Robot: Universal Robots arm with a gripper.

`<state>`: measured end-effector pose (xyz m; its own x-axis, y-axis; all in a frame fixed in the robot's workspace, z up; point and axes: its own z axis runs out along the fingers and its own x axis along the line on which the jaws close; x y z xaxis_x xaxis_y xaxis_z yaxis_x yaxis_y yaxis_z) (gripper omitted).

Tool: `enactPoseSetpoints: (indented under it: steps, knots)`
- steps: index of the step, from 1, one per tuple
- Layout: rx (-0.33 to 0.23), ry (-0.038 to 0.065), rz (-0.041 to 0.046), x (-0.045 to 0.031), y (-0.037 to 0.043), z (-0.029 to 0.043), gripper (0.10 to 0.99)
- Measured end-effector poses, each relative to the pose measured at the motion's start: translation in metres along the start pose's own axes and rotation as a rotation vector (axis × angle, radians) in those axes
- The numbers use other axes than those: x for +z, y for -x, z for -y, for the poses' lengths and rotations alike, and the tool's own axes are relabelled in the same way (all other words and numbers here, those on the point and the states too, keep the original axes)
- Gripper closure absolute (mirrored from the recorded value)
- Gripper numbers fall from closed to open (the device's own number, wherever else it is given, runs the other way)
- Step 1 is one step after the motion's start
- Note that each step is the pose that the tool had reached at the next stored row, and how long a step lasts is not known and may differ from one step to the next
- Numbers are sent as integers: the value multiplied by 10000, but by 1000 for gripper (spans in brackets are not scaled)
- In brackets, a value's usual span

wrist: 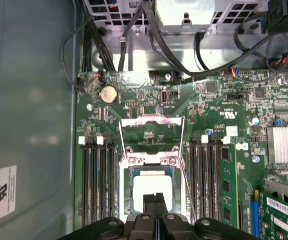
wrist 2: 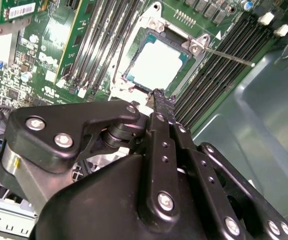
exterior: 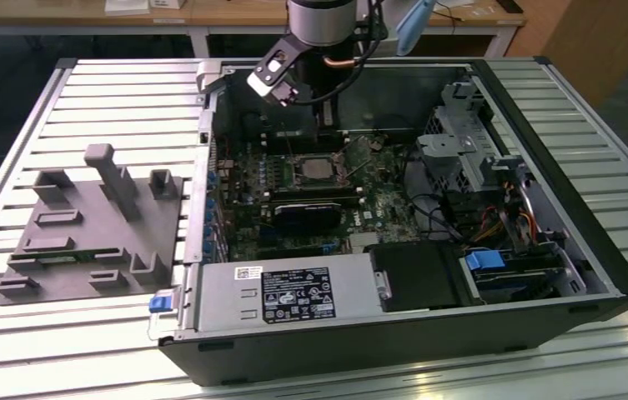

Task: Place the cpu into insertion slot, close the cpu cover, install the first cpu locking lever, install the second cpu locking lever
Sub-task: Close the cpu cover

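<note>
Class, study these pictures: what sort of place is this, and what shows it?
Probably a robotics lab or workshop: the gripper hangs inside an open computer case on a slatted metal table, with a grey fixture block beside it and desks behind.

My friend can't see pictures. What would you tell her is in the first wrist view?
A silvery cpu sits in the insertion slot of a green motherboard, with the black gripper, fingers shut, just over it. The cpu cover is flipped open beside the slot, and long black memory slots run along both sides.
</note>
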<state>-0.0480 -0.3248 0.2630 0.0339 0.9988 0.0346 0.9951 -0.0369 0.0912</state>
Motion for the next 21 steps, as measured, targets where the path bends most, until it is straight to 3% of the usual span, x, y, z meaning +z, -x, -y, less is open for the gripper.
enactPoseSetpoints:
  steps: [9,21]
  knots:
    - [0,-19,0,11,-4,-119,980]
    - [-2,-23,7,-34,-6,-134,980]
